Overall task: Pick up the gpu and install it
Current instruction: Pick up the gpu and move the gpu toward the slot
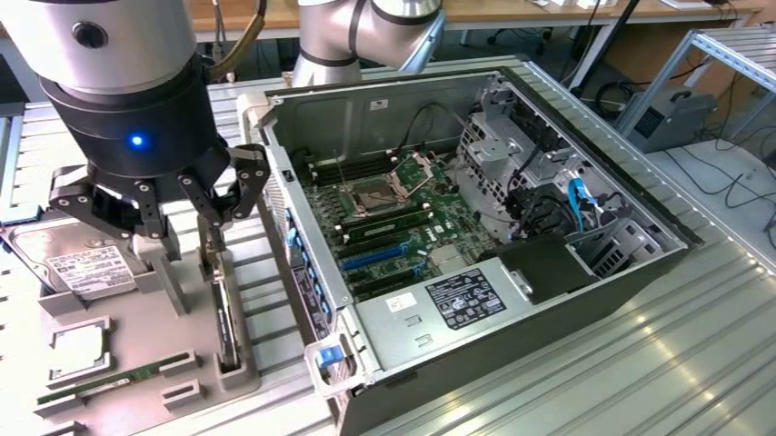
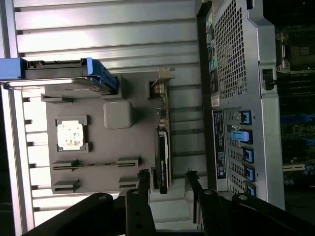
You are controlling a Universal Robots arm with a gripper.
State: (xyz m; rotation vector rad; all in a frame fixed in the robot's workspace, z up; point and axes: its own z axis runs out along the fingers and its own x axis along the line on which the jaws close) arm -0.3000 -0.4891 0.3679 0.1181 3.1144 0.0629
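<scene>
The gpu (image 1: 224,313) is a thin dark card standing on its edge in a slot at the right side of a grey holder tray (image 1: 134,318). In the wrist view the gpu (image 2: 163,160) runs lengthwise with its silver bracket end farthest from the fingers. My gripper (image 1: 194,238) hangs just above the card's near end. Its black fingers (image 2: 143,183) stand open on either side of the card's end, with gaps to the card on both sides. The gripper (image 2: 166,178) holds nothing.
An open computer case (image 1: 363,118) lies beside the tray at the exterior view's right, with its motherboard (image 1: 401,227) and blue slots exposed. The tray also carries a hard drive (image 1: 75,265), a processor chip (image 1: 75,351) and a green memory stick (image 1: 109,377). A slatted metal table (image 1: 679,363) lies underneath.
</scene>
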